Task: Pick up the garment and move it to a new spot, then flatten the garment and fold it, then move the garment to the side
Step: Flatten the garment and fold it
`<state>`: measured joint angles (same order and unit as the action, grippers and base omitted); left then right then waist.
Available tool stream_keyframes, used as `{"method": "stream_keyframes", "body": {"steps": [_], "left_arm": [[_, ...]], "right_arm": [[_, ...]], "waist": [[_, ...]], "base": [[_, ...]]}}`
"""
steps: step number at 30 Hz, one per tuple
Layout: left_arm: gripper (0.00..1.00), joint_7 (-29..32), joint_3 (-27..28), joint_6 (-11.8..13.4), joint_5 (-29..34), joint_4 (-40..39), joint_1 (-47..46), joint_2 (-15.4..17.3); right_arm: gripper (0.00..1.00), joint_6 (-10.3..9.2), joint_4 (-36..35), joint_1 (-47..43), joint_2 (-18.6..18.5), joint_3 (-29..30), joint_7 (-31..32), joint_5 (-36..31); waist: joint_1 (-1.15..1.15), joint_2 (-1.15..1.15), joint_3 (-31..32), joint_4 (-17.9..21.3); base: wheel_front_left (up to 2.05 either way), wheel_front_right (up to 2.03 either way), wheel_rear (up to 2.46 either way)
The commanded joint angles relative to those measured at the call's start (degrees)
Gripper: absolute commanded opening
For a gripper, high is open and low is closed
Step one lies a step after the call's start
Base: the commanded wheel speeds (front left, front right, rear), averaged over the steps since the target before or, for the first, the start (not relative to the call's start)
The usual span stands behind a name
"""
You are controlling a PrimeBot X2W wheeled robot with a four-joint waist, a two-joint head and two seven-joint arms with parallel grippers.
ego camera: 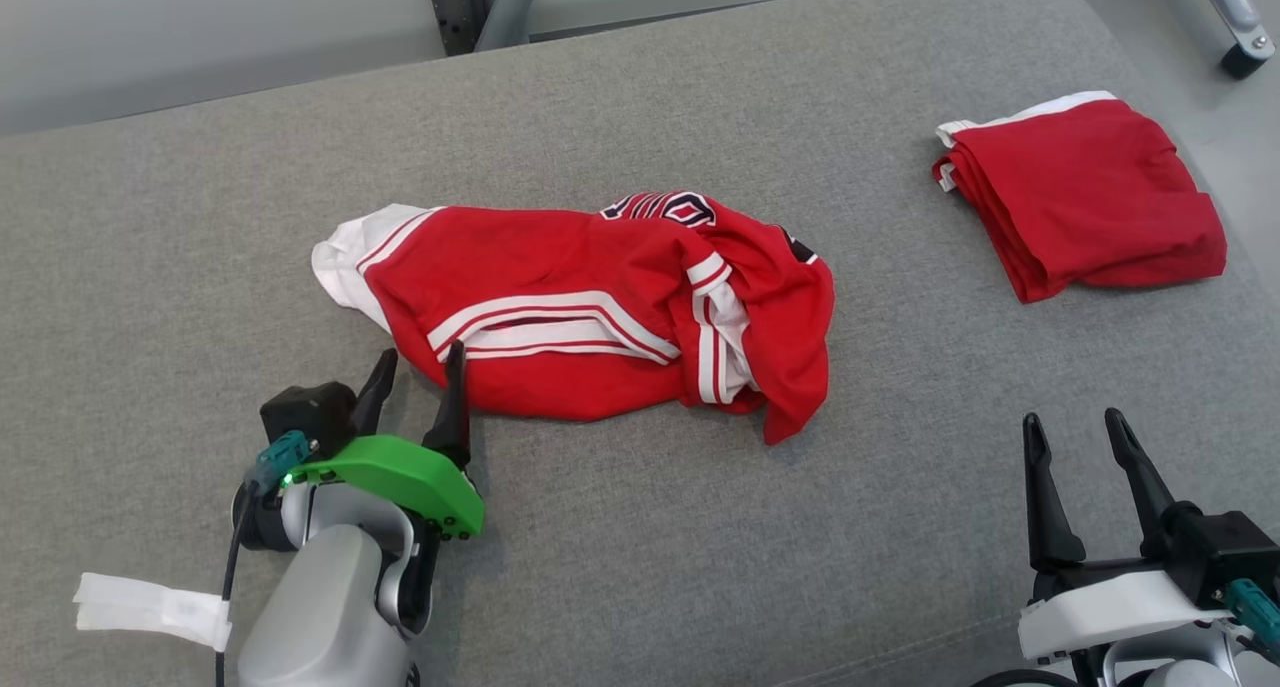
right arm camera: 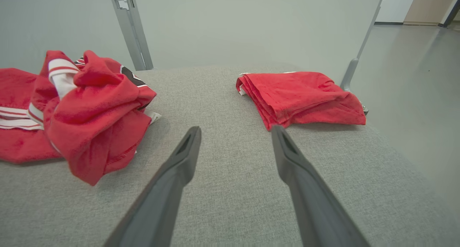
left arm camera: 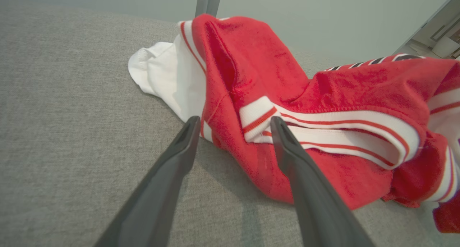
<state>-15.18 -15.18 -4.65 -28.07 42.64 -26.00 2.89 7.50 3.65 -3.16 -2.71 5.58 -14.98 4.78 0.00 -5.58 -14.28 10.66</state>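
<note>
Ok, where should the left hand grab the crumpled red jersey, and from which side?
Probably the near edge, at the end of the striped band, coming in low from the robot's side. The jersey folds thick there on the grey surface, and the open left hand points straight at it.

Soft, even, bright light filled all 3 views, without glare. The crumpled red-and-white striped garment (ego camera: 560, 297) cast a faint, blurred shadow on the grey woven fabric cushion (ego camera: 700, 547). Both wrist views stretched towards their edges; focus was sharp.
</note>
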Motion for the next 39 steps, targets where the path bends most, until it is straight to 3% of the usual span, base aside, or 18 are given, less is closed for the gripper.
{"method": "stream_keyframes", "body": {"steps": [1, 4, 5, 7, 16, 22, 27, 34, 36, 37, 39], "left_arm": [[1.00, 0.07, 0.54, -0.39, -0.16, 0.82, -1.23, 0.23], [1.00, 0.07, 0.85, -0.74, 0.58, 2.76, -2.55, 0.21], [0.89, 0.07, 0.83, -1.01, 0.35, 3.39, -2.82, 0.19], [0.00, 0.07, 0.77, -1.72, -0.85, 3.76, -3.56, 0.14], [0.00, 0.04, 1.63, -2.75, -7.67, -7.76, -3.96, 0.12], [0.00, 0.04, 4.57, 0.25, -6.48, -18.06, -4.67, 0.11], [0.00, 0.04, 4.03, 4.56, -4.11, -28.38, -5.75, 0.07], [0.00, 1.60, -5.14, 11.15, -0.63, -38.37, -8.64, 0.06], [0.00, 1.54, -9.54, 13.86, -1.17, -39.82, -8.96, 0.04], [0.00, 1.31, -14.84, 16.20, -2.95, -39.64, -9.17, 0.10], [0.00, 0.93, -20.71, 17.72, -5.34, -38.68, -9.57, 0.10]], "right_arm": [[1.00, -0.02, 0.06, 0.43, -0.17, 0.02, -0.08, 0.31], [1.00, -0.02, 0.23, 0.92, -0.17, -0.18, -0.08, 0.52], [1.00, -0.02, 0.25, 0.97, -0.17, -0.23, -0.08, 0.55], [1.00, -0.02, 0.25, 0.98, -0.17, -0.06, -0.08, 0.55], [1.00, -0.02, 0.34, -0.12, -0.18, 0.89, -0.08, -0.25], [1.00, -0.02, 0.31, -0.68, -0.18, 0.98, -0.08, -0.94], [1.00, -0.02, 0.49, -1.43, -0.17, 1.24, -0.08, -1.26], [1.00, -0.02, 0.83, -0.63, -0.16, 0.07, -0.08, -0.79], [1.00, -0.02, 1.06, -0.06, -0.17, -0.32, -0.08, -0.34], [1.00, -0.02, 1.25, 0.70, -0.17, -1.11, -0.08, 0.04], [1.00, -0.02, 1.49, 1.84, -0.19, -1.83, -0.08, 0.61]], "waist": [[0.00, 0.00, -1.02, 0.49], [0.00, 0.00, -1.61, 0.17], [0.00, 0.00, -1.70, 0.06], [0.00, 0.00, -1.80, -0.31], [0.00, 0.00, -0.63, -3.91], [0.00, 0.00, 0.98, -5.88], [0.00, 0.00, 2.49, -7.22], [0.00, 0.00, 3.03, -6.67], [0.00, 0.00, 2.54, -5.83], [0.00, 0.00, 1.63, -4.59], [0.00, 0.00, 0.50, -2.85]], "base": [[0.00, 0.00, 0.00], [0.00, 0.00, 0.00], [0.00, 0.00, 0.00], [0.00, 0.00, 0.00], [0.00, 0.00, 0.00], [0.00, 0.00, 0.00], [0.00, 0.00, 0.00], [0.00, 0.00, 0.00], [0.00, 0.00, 0.00], [0.00, 0.00, 0.00], [0.00, 0.00, 0.00]]}}
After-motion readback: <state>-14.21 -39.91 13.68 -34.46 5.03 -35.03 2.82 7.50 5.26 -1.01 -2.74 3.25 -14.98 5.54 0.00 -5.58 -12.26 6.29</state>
